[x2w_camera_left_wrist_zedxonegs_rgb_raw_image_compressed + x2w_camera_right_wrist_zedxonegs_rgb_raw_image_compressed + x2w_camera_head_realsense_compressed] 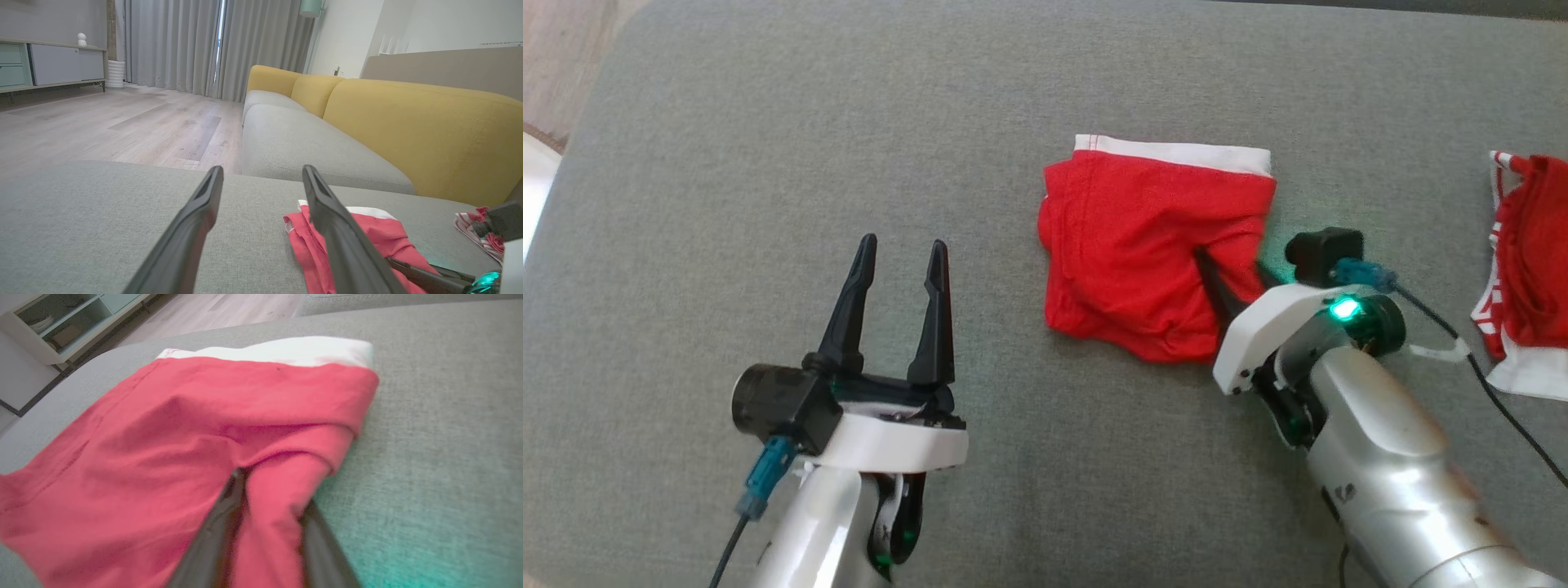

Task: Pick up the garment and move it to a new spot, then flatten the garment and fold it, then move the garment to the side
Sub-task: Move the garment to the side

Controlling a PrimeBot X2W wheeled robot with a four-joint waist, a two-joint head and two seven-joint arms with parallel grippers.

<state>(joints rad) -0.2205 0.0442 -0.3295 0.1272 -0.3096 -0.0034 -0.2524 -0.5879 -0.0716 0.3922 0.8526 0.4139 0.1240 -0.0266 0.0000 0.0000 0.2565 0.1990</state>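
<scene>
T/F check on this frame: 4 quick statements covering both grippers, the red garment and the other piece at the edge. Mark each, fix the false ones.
1. The left gripper is open and holds nothing, over bare grey cushion to the left of the red garment. True.
2. The right gripper is well clear of the red garment. False: a fold at the garment's near right edge lies between its fingers. Whether they already clamp it cannot be told.
3. The white waistband is on the garment's far edge from the robot. True.
4. The second red-and-white garment lies left of the left gripper. False: it lies at the far right, beyond the right arm.
</scene>
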